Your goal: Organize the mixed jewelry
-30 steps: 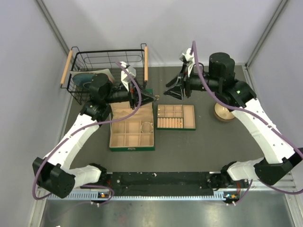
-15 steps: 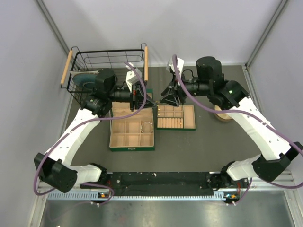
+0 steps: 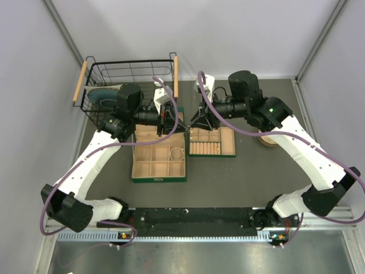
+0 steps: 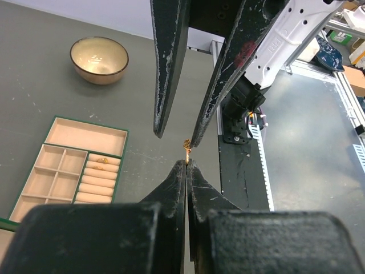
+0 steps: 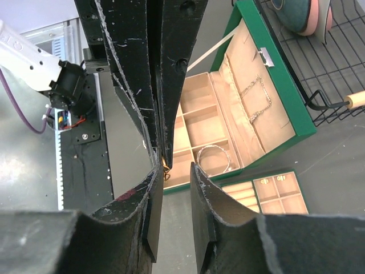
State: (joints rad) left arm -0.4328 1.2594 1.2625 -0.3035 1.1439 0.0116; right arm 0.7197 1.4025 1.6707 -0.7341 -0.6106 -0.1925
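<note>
Beige tray (image 4: pixel 85 136) holds gold rings (image 4: pixel 101 164); green box (image 5: pixel 197 100) holds bracelet (image 5: pixel 215 160), seemingly silver.

No legible txt or labels seen.

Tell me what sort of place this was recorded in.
Probably a lab robot cell: grey panel walls enclose a dark table, a metal mounting rail runs along its near edge, and a jewelry box and wire basket look staged.

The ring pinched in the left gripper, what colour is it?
Gold-orange. The ring held by the left gripper shows best in the left wrist view.
</note>
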